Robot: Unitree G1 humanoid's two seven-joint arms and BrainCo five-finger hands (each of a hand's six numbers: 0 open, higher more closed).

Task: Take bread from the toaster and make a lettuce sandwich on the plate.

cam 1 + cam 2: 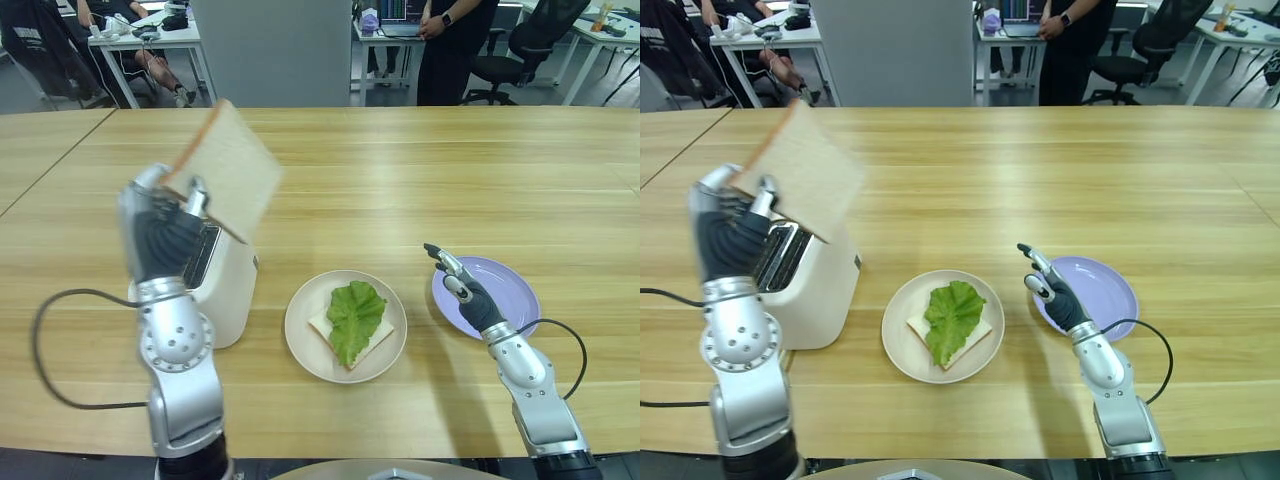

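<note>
**A:** What worries you here?

**B:** The grip. The left hand point(165, 235) is closed on the lower edge of the upper bread slice point(235, 170), which stands tilted in the air just above the toaster point(225, 290). With so little of the slice held, I'd guess it could swing, tear or slip on the way across.

**A:** And if it drops?

**B:** It likely lands on the toaster or the tabletop point(400, 180), not on the sandwich. The toaster is just beside the cream plate point(300, 345), so a low carry could also knock the toaster or the rim.

**A:** Any trouble at the plate itself?

**B:** The lettuce leaf point(355, 315) lies loose on the bottom slice point(382, 336). A top slice set down at an angle could push the leaf off or end up skewed.

**A:** What about the right hand point(462, 290)?

**B:** Its fingers are stretched out and it holds nothing. It is at the left rim of the purple plate point(505, 290), apart from the cream plate, so I see little risk there.

**A:** Give me the count.

**B:** Two bread slices, one lettuce leaf, two plates, one toaster, two hands.
</note>
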